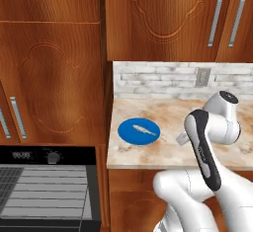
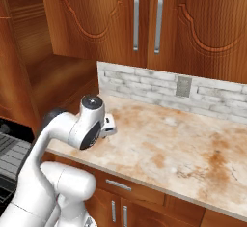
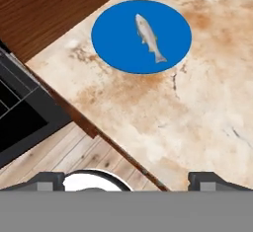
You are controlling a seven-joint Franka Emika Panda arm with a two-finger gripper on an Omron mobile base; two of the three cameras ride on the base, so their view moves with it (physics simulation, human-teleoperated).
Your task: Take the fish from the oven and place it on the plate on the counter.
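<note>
In the hand view the fish [image 3: 148, 37] is seen lying flat on the blue plate [image 3: 113, 43], a little toward two o'clock of its centre, with the plate resting on the table [image 3: 197, 117] near the edge beside the oven [image 1: 47, 189]. The fingers [image 3: 126, 179] are spread wide and empty, held well apart from the plate toward six o'clock. The fish is judged light, slender and probably slippery, so it would best be gripped across the thicker mid-body, though the placing already looks done.
</note>
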